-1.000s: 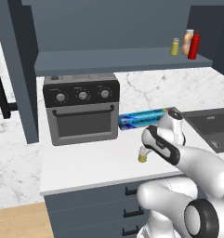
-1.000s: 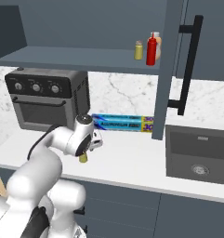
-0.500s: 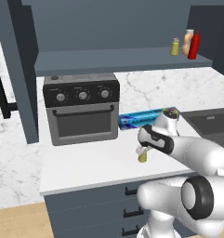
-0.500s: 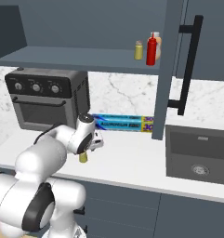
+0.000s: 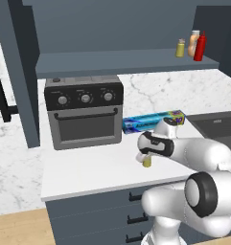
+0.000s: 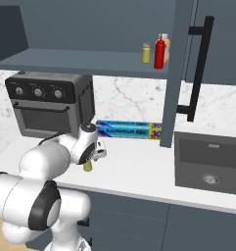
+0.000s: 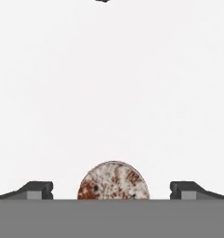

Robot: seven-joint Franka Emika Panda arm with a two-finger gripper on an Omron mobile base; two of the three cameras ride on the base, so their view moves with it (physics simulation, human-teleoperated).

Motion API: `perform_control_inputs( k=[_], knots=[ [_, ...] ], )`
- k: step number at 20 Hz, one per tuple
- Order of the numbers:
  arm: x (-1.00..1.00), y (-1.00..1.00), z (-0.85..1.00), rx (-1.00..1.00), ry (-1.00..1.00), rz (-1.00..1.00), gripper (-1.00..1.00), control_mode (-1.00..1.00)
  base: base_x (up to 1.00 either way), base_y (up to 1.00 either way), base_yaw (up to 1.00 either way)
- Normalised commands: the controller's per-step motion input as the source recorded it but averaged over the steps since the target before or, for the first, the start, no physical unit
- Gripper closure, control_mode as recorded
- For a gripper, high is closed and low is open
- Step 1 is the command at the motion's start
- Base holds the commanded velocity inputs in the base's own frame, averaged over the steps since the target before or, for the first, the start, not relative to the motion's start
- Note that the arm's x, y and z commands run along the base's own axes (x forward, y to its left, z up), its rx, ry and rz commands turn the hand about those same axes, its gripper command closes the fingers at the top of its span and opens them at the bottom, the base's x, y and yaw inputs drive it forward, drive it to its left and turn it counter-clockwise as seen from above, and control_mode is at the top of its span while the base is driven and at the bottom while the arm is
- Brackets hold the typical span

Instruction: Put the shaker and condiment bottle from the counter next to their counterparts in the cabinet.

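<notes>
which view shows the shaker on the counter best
The hand view: the shaker's speckled cap sits centred between the open end effector's fingertips. The left base view shows the shaker's lower body under the hand; the right base view likewise.

The arm (image 5: 203, 158) was glossy white and rounded, with dark grey joint rings, a black wrist band and small dark fingertips (image 7: 35, 189).
</notes>
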Motion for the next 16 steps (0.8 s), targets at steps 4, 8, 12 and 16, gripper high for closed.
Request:
perform_control_inputs(
  k=[4, 8, 12, 16],
  knots=[
    [0.09, 0.08, -0.02, 0.0, 0.0, -0.02, 1.0, -1.0, 0.0, 0.0, 0.0],
    [0.0, 0.01, 0.0, 0.0, 0.0, -0.05, 1.0, -1.0, 0.0, 0.0, 0.0],
    [-0.04, 0.0, 0.38, -0.05, -0.01, -0.15, 1.0, -1.0, 0.0, 0.0, 0.0],
    [-0.16, 0.03, 1.0, -0.13, -0.07, -0.2, 1.0, -1.0, 0.0, 0.0, 0.0]
  ],
)
